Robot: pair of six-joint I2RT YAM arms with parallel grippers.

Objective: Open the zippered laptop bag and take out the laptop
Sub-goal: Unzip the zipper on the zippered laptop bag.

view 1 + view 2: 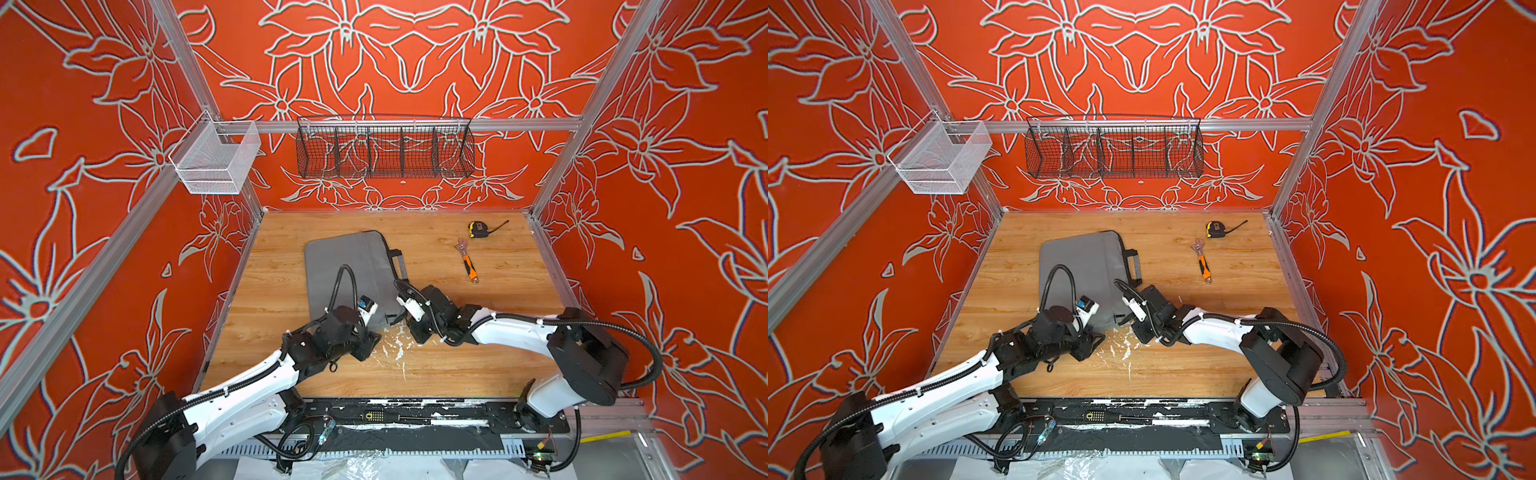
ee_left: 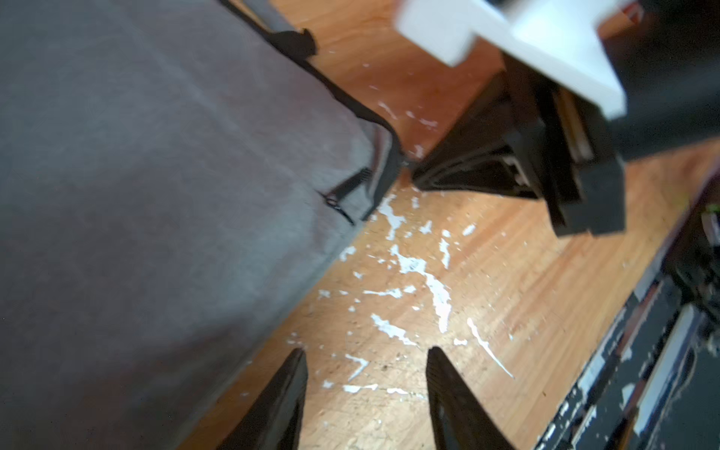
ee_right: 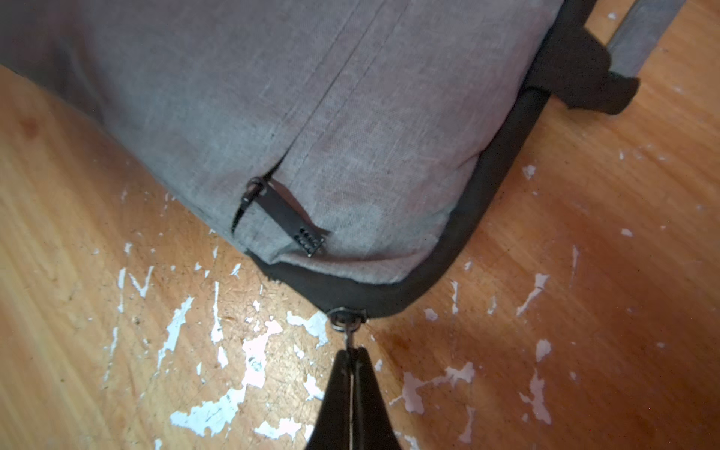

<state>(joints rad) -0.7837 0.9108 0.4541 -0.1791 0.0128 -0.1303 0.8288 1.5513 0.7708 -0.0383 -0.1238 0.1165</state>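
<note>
Bimanual workcell, seen from above and from both wrists. The laptop bag [image 1: 353,270] [image 1: 1088,266], grey fabric with a dark edge band, lies flat at the centre of the wooden table [image 1: 457,353], its handle [image 1: 399,264] on the frame-right edge. The laptop does not show in any view.

The right gripper [image 3: 352,362] sits at the bag's lower right corner in both top views [image 1: 397,318]. In the right wrist view its fingers are pressed together on the zipper pull [image 3: 350,339], which hangs from the slider [image 3: 348,315] on the dark band at the rounded corner. The left wrist view shows the same gripper tip [image 2: 413,177] touching that corner.

The left gripper [image 2: 364,362] [image 1: 370,345] stands just beside the bag's near edge. Its two fingers [image 2: 290,389] are moderately apart with nothing between them, above bare wood marked by white scuffs [image 2: 409,265].

A second pull, the pocket tab [image 3: 280,212] [image 2: 346,191], lies flat on the grey front panel near the same corner; the pocket slit beside it is slightly parted.

At the upper right of the table lie an orange-handled wrench [image 1: 467,262] and, beyond it, a yellow-black tape measure [image 1: 478,229], both well apart from the bag. A black wire basket [image 1: 384,151] and a white mesh basket [image 1: 216,158] hang on the frame rails.
</note>
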